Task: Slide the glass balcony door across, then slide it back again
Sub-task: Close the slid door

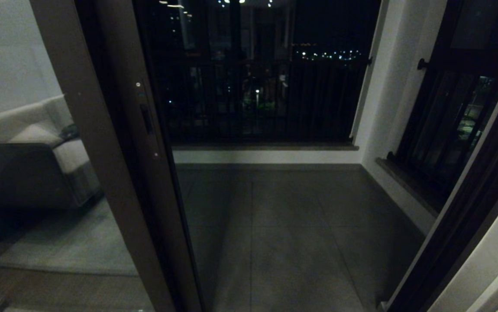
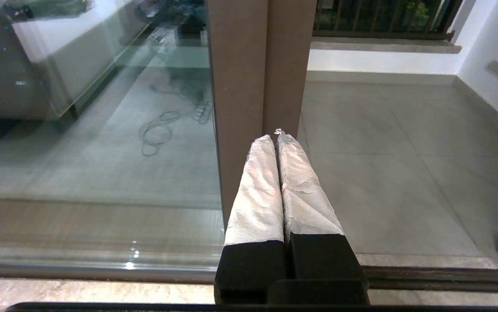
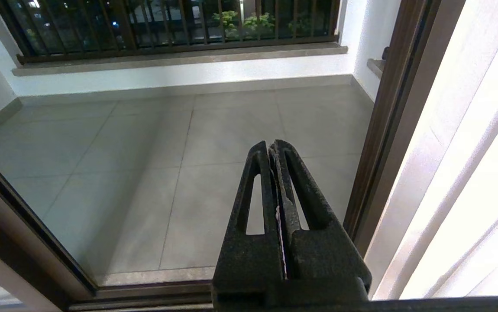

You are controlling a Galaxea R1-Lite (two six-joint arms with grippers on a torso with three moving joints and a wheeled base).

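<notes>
At far left, a fixed pane [image 1: 24,173] reflects a sofa; beside it the door [image 1: 114,173] stands slid to the left, stiles overlapping, leaving the doorway open onto a bare tiled balcony floor [image 1: 283,234]. The left pincer [image 2: 275,138], fingers pressed together and holding nothing, points at the door's brown stile, probably to push it. The right pincer [image 3: 272,149], also closed and empty, hangs in the opening near the right jamb [image 3: 387,130]; no containers are visible.

One glass balcony door [image 1: 101,173] with one recessed handle [image 1: 146,119] is seen. Two barred windows [image 1: 257,86] are counted, one ahead and one on the right wall [image 1: 452,117]. One sofa [image 1: 32,160] is reflected in the glass. Two grippers are shown, left [image 2: 275,136] and right [image 3: 270,147], fingers pressed together.
</notes>
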